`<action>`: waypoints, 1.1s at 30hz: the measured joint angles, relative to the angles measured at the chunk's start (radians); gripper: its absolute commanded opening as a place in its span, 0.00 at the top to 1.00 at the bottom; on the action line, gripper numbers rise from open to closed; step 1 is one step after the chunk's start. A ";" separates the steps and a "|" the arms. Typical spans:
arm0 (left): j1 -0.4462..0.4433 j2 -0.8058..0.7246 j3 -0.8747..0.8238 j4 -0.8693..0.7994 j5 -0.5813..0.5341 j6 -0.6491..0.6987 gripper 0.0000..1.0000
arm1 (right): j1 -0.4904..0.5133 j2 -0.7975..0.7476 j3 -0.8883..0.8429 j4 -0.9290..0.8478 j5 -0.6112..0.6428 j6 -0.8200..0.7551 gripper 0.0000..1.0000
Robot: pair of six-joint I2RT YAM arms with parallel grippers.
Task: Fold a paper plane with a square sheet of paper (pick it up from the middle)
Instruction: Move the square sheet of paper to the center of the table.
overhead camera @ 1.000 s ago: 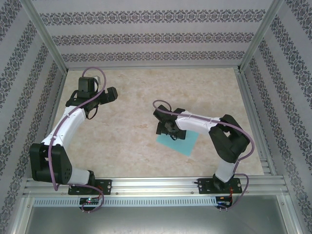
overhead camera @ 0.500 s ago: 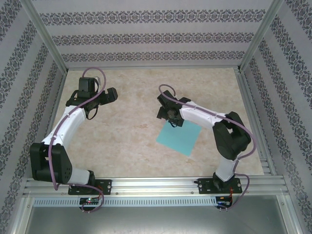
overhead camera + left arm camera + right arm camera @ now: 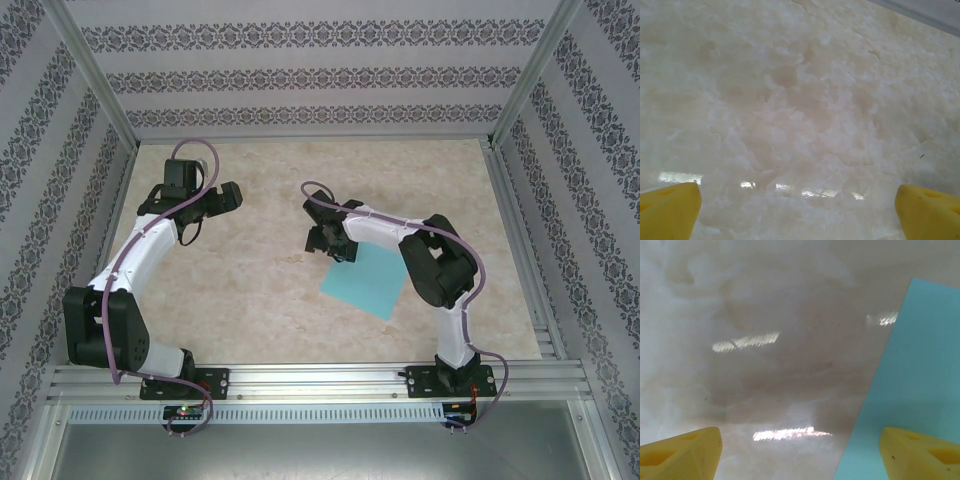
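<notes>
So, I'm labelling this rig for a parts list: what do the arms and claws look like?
The left arm and right arm have white shells, black joints and bases, and a mauve cable looped along each. The left claw and right claw are black with yellow fingertips.

2 white-and-black arms (image 3: pixel 140 252), purple cables (image 3: pixel 193 142), yellow fingertips (image 3: pixel 680 452).

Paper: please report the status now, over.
Left gripper open, empty, over bare table. Right gripper open, straddling paper edge. Paper flat, unfolded. No obstacle seen.
</notes>
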 measured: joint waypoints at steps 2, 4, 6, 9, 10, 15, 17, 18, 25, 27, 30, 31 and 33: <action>0.000 0.002 0.004 -0.002 0.000 -0.002 0.00 | 0.018 0.000 0.001 -0.003 -0.008 -0.008 0.17; 0.000 0.002 0.005 -0.005 0.001 -0.002 0.00 | 0.039 -0.003 -0.006 -0.004 -0.015 -0.016 0.17; 0.000 0.002 0.005 -0.010 0.001 -0.003 0.00 | 0.068 -0.022 -0.036 0.006 -0.021 -0.023 0.17; 0.000 0.002 0.005 -0.014 0.003 -0.003 0.00 | 0.107 -0.060 -0.084 0.000 -0.047 -0.024 0.16; 0.000 0.002 0.005 -0.014 0.003 -0.003 0.00 | 0.114 -0.070 -0.093 -0.010 -0.054 -0.024 0.16; 0.000 0.008 0.005 -0.014 0.003 -0.003 0.00 | 0.117 -0.148 -0.096 -0.085 -0.037 -0.031 0.07; 0.000 0.011 0.005 -0.020 0.003 -0.005 0.00 | 0.105 -0.216 -0.106 -0.114 -0.004 -0.042 0.03; 0.000 0.011 0.005 -0.021 0.004 -0.006 0.00 | 0.094 -0.259 -0.121 -0.123 0.010 -0.050 0.02; 0.000 0.024 0.008 -0.024 0.024 -0.010 0.00 | -0.014 -0.350 -0.211 -0.222 0.062 -0.135 0.02; 0.000 0.030 0.009 -0.025 0.026 -0.010 0.00 | -0.013 -0.328 -0.214 -0.237 0.065 -0.154 0.02; 0.000 0.035 0.013 -0.032 0.029 -0.010 0.00 | -0.011 -0.285 -0.215 -0.237 0.063 -0.167 0.02; 0.000 0.035 0.014 -0.034 0.029 -0.010 0.00 | -0.011 -0.270 -0.216 -0.235 0.060 -0.170 0.02; 0.000 0.036 0.017 -0.036 0.029 -0.010 0.00 | -0.011 -0.250 -0.225 -0.222 0.048 -0.175 0.02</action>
